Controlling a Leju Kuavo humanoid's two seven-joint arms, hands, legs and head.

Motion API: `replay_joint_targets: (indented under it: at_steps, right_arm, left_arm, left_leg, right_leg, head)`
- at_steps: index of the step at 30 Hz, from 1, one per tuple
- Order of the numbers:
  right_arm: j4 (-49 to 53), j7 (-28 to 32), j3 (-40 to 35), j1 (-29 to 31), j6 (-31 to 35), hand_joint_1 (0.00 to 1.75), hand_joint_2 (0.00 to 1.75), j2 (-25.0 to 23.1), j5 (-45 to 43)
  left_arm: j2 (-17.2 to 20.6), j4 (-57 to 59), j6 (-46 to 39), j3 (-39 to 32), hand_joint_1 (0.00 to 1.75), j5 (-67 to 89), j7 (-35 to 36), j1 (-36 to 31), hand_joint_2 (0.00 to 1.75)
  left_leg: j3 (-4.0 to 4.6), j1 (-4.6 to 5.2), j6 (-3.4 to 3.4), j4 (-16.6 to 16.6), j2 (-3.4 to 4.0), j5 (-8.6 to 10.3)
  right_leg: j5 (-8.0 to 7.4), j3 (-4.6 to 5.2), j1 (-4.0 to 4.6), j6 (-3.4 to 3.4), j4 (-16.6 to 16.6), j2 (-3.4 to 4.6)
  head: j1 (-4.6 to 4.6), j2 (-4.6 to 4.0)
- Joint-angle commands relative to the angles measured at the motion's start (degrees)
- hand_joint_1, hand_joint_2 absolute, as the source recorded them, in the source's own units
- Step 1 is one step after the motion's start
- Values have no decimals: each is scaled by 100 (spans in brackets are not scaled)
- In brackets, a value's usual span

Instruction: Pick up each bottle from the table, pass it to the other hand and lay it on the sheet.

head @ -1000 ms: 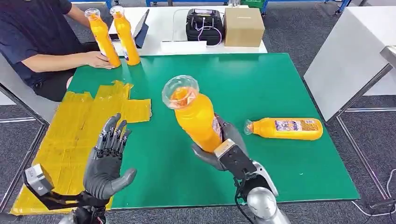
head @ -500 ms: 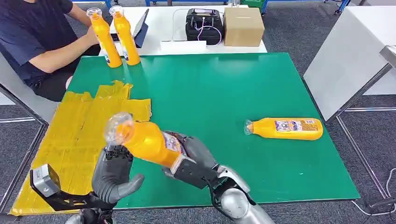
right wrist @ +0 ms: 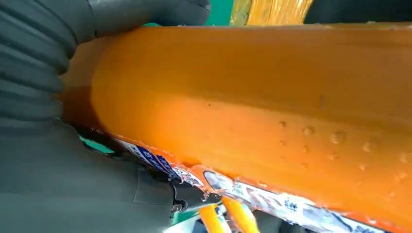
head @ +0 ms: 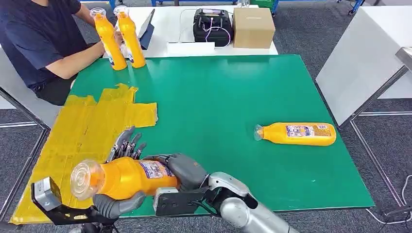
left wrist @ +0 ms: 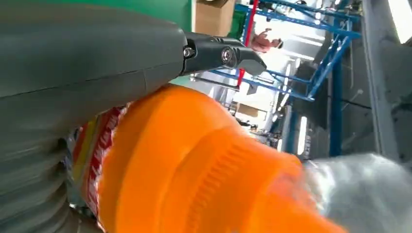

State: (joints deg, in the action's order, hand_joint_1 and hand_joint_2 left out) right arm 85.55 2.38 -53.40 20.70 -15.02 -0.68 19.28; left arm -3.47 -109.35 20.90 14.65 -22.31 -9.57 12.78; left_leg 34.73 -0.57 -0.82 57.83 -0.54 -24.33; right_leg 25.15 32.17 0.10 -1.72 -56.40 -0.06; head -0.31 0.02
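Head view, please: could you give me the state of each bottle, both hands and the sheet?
Held bottle: on its side in the air, gripped by the right hand.
Right hand: grips its base end.
Left hand: cradles its neck end, fingers spread.
Table bottle: lying, untouched.
Two far bottles: upright.
Sheet: flat, crinkled, bare.

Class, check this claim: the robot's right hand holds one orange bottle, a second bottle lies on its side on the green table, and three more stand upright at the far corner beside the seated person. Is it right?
Not quite. The head view shows two upright bottles at the far corner, not three. The rest stands: the right hand holds one bottle, and another bottle lies on the green table.
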Motion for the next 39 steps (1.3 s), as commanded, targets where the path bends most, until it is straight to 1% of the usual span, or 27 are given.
replay_joint_targets:
  at_steps: [1, 3, 6, 7, 8, 9, 19, 21, 22, 23, 24, 25, 28, 29, 30, 31, 32, 33, 34, 35, 36, 37, 38, 39]
  right_arm:
    - [177, -23, -809, 518, -214, 175, 175, 154, -260]
    - [177, -24, -808, 521, -213, 175, 175, 152, -264]
    - [166, -24, -823, 536, -203, 175, 175, 171, -296]
    - [163, -24, -834, 539, -202, 175, 175, 184, -300]
    - [164, -24, -844, 539, -200, 175, 175, 198, -302]
    - [165, -24, -850, 533, -199, 175, 175, 210, -303]
    - [128, -37, -820, 473, -169, 175, 175, 276, -298]
    - [99, -94, -742, 394, -53, 175, 175, 315, -220]
    - [98, -145, -676, 330, 113, 175, 175, 357, -56]
    - [124, -184, -623, 273, 262, 141, 175, 413, 143]
    - [185, -201, -441, 114, 356, 0, 175, 498, 225]
    - [261, -235, -358, 46, 422, 0, 175, 605, 331]
    - [307, -192, -302, 4, 407, 0, 175, 667, 356]
    - [339, -243, -250, -39, 447, 0, 0, 672, 459]
    - [521, -352, 3, -269, 618, 0, 0, 802, 683]
    - [707, -361, 246, -492, 690, 0, 0, 936, 795]
    - [889, -435, 531, -717, 811, 0, 0, 1084, 961]
    - [1062, -442, 837, -895, 844, 0, 0, 1287, 1021]
    - [1232, -483, 1237, -1092, 869, 0, 0, 1474, 1065]
    - [1373, -357, 1708, -1288, 758, 0, 0, 1600, 1081]
    - [1509, -468, 2216, -1465, 684, 0, 0, 1852, 1121]
    - [1554, -320, 2474, -1539, 501, 0, 0, 1895, 1083]
    - [1568, -244, 2616, -1586, 389, 0, 0, 1867, 1114]
    - [1648, -314, 2898, -1715, 413, 0, 0, 1933, 1136]
  left_arm:
    - [554, 621, -1, 653, 0, 598, 103, -340, 175]
    - [557, 628, 2, 668, 0, 616, 96, -338, 175]
    - [598, 620, -29, 754, 0, 813, 11, -351, 175]
    - [565, 599, -32, 746, 44, 789, -37, -346, 175]
    - [543, 575, -29, 733, 175, 762, -82, -337, 175]
    - [506, 549, -41, 701, 175, 733, -128, -317, 175]
    - [414, 428, 7, 569, 175, 594, -249, -212, 175]
    - [377, 395, -8, 519, 175, 551, -253, -173, 175]
    - [361, 366, -33, 493, 175, 561, -241, -149, 175]
    - [338, 325, -106, 455, 175, 637, -237, -119, 175]
    - [318, 250, -258, 400, 175, 946, -268, -94, 175]
    - [321, 218, -309, 366, 175, 1095, -304, -90, 175]
    - [319, 206, -275, 330, 175, 1093, -303, -90, 175]
    - [274, 178, -487, 245, 175, 1421, -355, -83, 175]
    - [122, 96, -938, 91, 175, 2330, -439, -78, 175]
    - [24, 71, -1142, -50, 175, 2824, -413, -106, 175]
    - [-32, 65, -1507, -251, 175, 3631, -311, -159, 175]
    - [-119, 136, -1681, -452, 175, 4137, -251, -260, 175]
    - [-149, 247, -2064, -682, 175, 5231, -99, -397, 175]
    - [-224, 396, -2120, -952, 175, 5728, -119, -541, 175]
    - [-180, 654, -2410, -1189, 175, 6841, 113, -717, 175]
    - [-213, 753, -2355, -1330, 175, 6861, -11, -771, 175]
    - [-251, 790, -2317, -1400, 175, 6878, -79, -785, 175]
    - [-113, 942, -2438, -1417, 175, 7584, 145, -841, 175]
  left_leg:
    - [-12, 4, 1, -6, 2, -1]
    - [-7, 4, 1, -5, 2, 1]
    - [-23, 2, 3, -8, 3, -3]
    - [-26, 3, 3, -7, 9, -6]
    - [-25, 5, 2, -7, 10, -6]
    - [-9, 5, 0, -4, 4, -1]
    - [-11, 4, 1, -4, 5, -2]
    - [-8, 4, 1, -4, 4, -1]
    - [-24, 4, 2, -7, 9, -6]
    - [-19, 1, 1, -7, 6, -4]
    - [-15, 3, 0, -7, 0, -2]
    - [-20, 0, 0, -8, -2, -3]
    - [-16, 2, -2, -5, -13, -2]
    - [-11, 1, -1, -3, -4, -3]
    - [-16, 3, -2, -3, -6, -4]
    - [-9, 4, -1, -3, -1, -3]
    - [-7, 1, -1, -1, -8, -3]
    - [-11, -2, -3, -3, -27, -1]
    - [-2, 0, -3, -2, -41, 6]
    - [-6, 1, -4, -3, -53, 6]
    - [-1, 2, -5, -1, -63, 7]
    - [-11, 2, -8, -1, -72, 5]
    - [3, 7, -5, -3, -71, 10]
    - [-1, 8, -6, -5, -67, 11]
  right_leg:
    - [3, -11, -4, 0, 2, -2]
    - [2, -6, -4, 0, 1, -2]
    - [6, -24, -1, 0, 7, -2]
    - [7, -25, -2, 0, 5, 3]
    - [7, -24, -4, -1, 4, 5]
    - [3, -9, -5, -1, 0, 1]
    - [3, -12, -3, -1, 2, 2]
    - [2, -9, -4, -1, 2, 2]
    - [6, -26, -3, -1, 6, 3]
    - [4, -22, 0, -1, 8, 2]
    - [4, -18, -2, -2, 7, -3]
    - [5, -26, 0, -2, 12, -5]
    - [7, -24, -1, -4, 10, -16]
    - [5, -16, -1, -3, 7, -7]
    - [7, -23, -2, -4, 7, -9]
    - [4, -14, -3, -3, 4, -4]
    - [5, -15, 0, -3, 6, -10]
    - [8, -29, 3, -5, 14, -31]
    - [7, -17, -1, -4, 12, -46]
    - [10, -26, -2, -6, 15, -58]
    - [8, -20, -4, -7, 13, -67]
    - [12, -39, -4, -11, 20, -78]
    - [5, -19, -11, -8, 11, -67]
    - [3, -22, -12, -8, 15, -64]
  head:
    - [-2, 0]
    - [0, 0]
    - [-2, 0]
    - [0, 0]
    - [0, 0]
    - [-2, 0]
    - [-2, 0]
    - [-2, 0]
    - [0, 0]
    - [-2, 0]
    - [0, 0]
    - [-2, 0]
    - [0, 0]
    - [0, 0]
    - [-2, 0]
    - [2, 0]
    - [-2, 0]
    - [0, 0]
    - [-4, 0]
    - [0, 0]
    - [-2, 0]
    - [-2, 0]
    - [-2, 0]
    - [0, 0]
